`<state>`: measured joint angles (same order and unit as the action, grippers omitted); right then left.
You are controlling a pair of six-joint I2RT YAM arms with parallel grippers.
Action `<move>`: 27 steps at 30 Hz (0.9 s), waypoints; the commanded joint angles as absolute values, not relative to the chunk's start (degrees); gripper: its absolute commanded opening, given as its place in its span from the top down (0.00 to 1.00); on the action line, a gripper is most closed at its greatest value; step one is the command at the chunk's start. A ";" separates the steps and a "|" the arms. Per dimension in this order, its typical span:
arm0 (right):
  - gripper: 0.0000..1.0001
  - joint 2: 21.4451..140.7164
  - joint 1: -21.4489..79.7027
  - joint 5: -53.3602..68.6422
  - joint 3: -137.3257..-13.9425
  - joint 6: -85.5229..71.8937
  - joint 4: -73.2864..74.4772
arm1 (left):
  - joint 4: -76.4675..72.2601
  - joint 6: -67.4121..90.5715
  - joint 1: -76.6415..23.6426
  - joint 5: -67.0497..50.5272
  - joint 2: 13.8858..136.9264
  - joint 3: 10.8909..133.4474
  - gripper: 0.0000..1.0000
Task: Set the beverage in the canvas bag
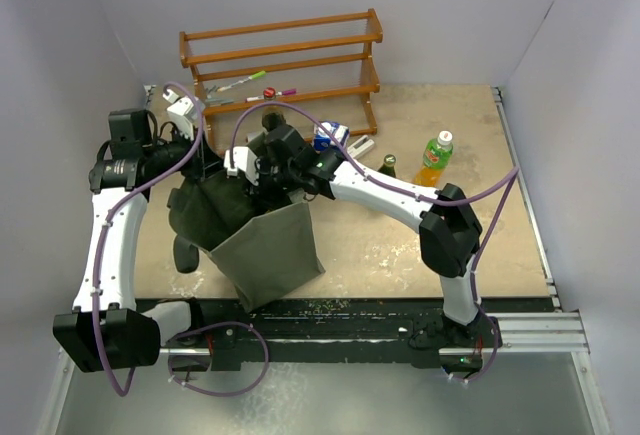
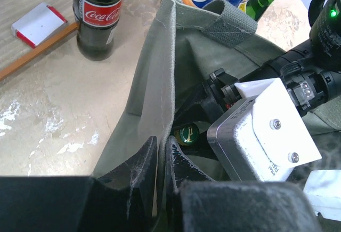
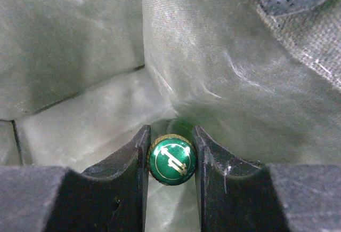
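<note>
The dark grey-green canvas bag (image 1: 268, 250) stands open at the front left of the table. My left gripper (image 2: 161, 160) is shut on the bag's far rim and pinches the cloth edge; in the top view it (image 1: 205, 187) is at the bag's left side. My right gripper (image 3: 171, 160) is down inside the bag, shut on the green, gold-edged cap of a bottle (image 3: 171, 161). The bottle's body is mostly hidden below the cap. The cap also shows in the left wrist view (image 2: 187, 134), inside the bag. In the top view the right gripper (image 1: 263, 177) reaches into the bag's mouth.
A Coca-Cola bottle (image 2: 97, 16) stands just behind the bag, with a white and red box (image 2: 40, 24) beside it. An orange drink bottle (image 1: 434, 160), a dark green bottle (image 1: 387, 166) and a blue packet (image 1: 328, 139) are at the right. A wooden rack (image 1: 285, 60) stands at the back.
</note>
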<state>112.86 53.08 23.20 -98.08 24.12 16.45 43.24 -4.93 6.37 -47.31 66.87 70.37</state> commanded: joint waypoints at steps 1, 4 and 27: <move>1.00 110.38 52.47 20.02 -98.18 25.84 6.41 | 42.16 -6.88 6.50 -48.75 67.15 69.28 0.85; 1.00 110.94 52.47 19.49 -96.91 25.96 5.37 | 41.93 -7.12 6.43 -48.43 67.35 68.88 0.85; 0.42 108.20 52.47 16.26 -101.64 25.07 9.34 | 41.04 -7.72 6.33 -47.68 66.54 67.81 0.85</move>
<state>112.20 52.93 19.05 -98.13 24.53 11.18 40.34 -6.85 6.35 -47.57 66.92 68.66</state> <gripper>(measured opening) 0.538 0.152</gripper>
